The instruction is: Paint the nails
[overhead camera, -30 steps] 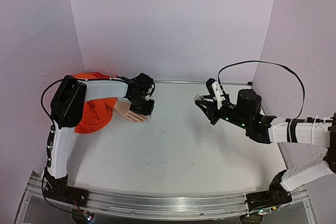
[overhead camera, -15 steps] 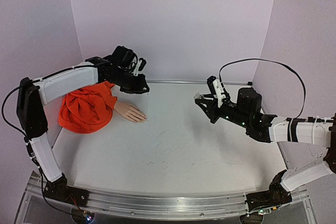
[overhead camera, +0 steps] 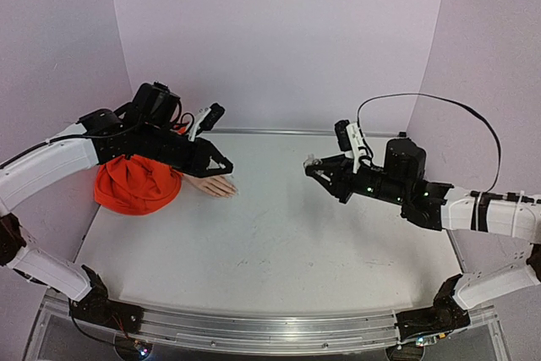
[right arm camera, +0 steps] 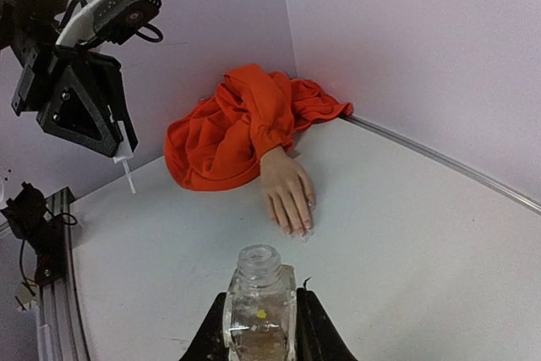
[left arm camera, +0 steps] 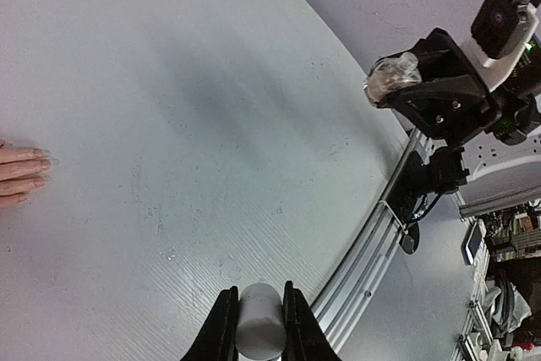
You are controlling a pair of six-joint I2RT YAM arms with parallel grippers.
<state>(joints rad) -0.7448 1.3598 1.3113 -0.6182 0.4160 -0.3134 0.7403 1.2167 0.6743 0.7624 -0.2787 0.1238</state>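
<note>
Lifted off the mannequin hand (right arm camera: 286,190), the left gripper (overhead camera: 221,165) hangs raised near it, fingers clamped on a white brush cap (left arm camera: 258,331), while the right gripper (overhead camera: 314,166) pinches a small clear bottle (right arm camera: 258,289), well apart from the nails (right arm camera: 296,229) lying flat on the table (overhead camera: 287,243) at far left.

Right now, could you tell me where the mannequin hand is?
In the top view, the mannequin hand lies far left on the table, wrist in the orange sleeve, beside the left gripper.

light: bright, even, diffuse | shadows: soft grey band on table (left arm camera: 194,99) | wrist views: edges bowed | left fingers (left arm camera: 221,331): slightly soft
</note>
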